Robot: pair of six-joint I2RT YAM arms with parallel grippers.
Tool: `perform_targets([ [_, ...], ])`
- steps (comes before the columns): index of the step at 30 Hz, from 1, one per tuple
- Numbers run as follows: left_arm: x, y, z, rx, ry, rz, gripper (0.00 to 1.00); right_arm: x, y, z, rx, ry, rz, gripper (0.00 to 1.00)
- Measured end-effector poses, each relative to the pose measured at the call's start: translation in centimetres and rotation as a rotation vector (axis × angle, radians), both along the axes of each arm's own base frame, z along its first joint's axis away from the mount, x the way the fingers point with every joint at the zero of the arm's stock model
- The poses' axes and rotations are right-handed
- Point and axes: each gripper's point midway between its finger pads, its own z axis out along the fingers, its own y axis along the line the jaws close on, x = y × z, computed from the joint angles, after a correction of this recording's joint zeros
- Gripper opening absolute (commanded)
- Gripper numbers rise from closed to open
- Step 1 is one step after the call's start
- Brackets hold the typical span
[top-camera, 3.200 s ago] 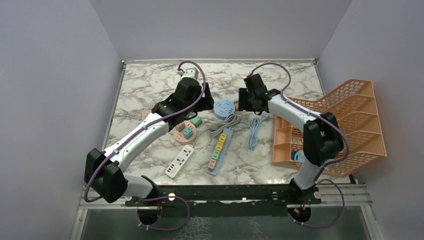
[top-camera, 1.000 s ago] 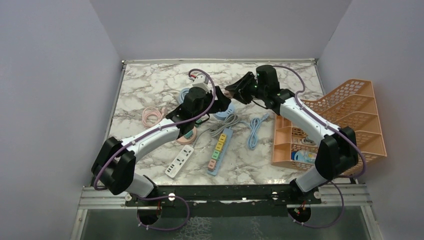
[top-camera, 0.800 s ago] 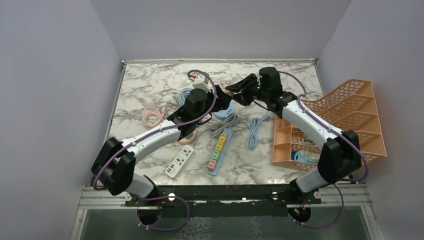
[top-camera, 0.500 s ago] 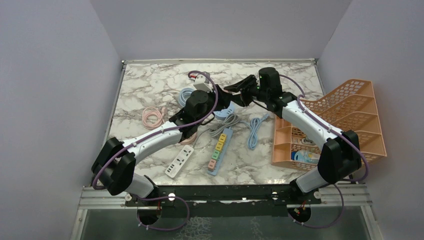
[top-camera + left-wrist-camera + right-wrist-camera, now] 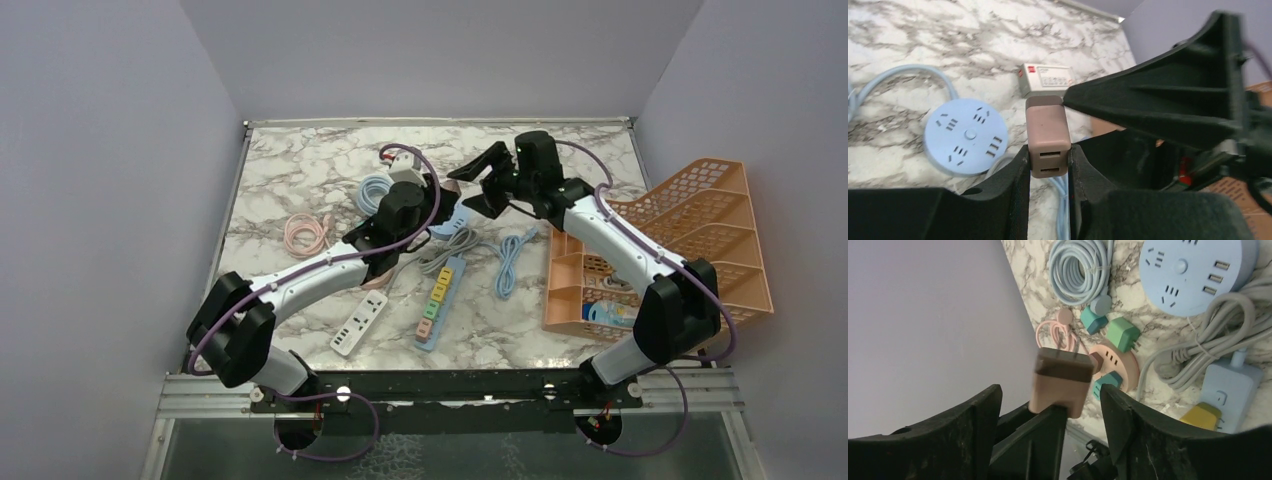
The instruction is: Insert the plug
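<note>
The plug [image 5: 1048,135] is a small brownish-pink adapter block held above the table. My left gripper [image 5: 1048,156] is shut on its sides, with the two slotted ports facing the left wrist camera. In the right wrist view the plug [image 5: 1060,380] shows its dark end, and my right gripper [image 5: 1050,392] stands open around it, jaws clear of its sides. From above, both grippers meet over the round blue socket [image 5: 447,222], the left gripper [image 5: 443,196] beside the right gripper [image 5: 478,186]. The round blue socket [image 5: 966,136] lies flat below, its slots facing up.
A pastel power strip [image 5: 440,290] with a blue cord, a white strip [image 5: 360,325] and a pink round socket [image 5: 1118,365] carrying green plugs lie nearby. A coiled blue cable [image 5: 375,190] and a pink cable [image 5: 305,233] sit to the left. An orange basket [image 5: 690,240] stands at the right.
My left gripper has closed on the plug that the right gripper was holding. The right gripper's jaws have opened off it.
</note>
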Motion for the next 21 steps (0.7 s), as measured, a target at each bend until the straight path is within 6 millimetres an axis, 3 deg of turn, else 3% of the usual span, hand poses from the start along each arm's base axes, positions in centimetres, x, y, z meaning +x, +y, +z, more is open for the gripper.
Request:
perform_targets([
  [6,-1.0,1.9,-3.2,0.165,0.134,0.02,0.0,1.4,-1.5,0.8,-0.144,-0.136,-0.006,0.75],
  [10,-2.9,4.6,-4.7,0.28,0.221,0.024,0.0,1.8,-3.0,0.9,-0.233,-0.201,-0.024,0.74],
  [16,-4.9,9.2,-2.9,0.304,0.272,0.053,0.0,2.0,-4.6,2.0,-0.32,-0.285,-0.052,0.73],
  [21,-6.6,11.2,-2.3,0.301,0.312,0.045,0.0,2.1,-5.4,2.0,-0.369,-0.313,-0.062,0.72],
])
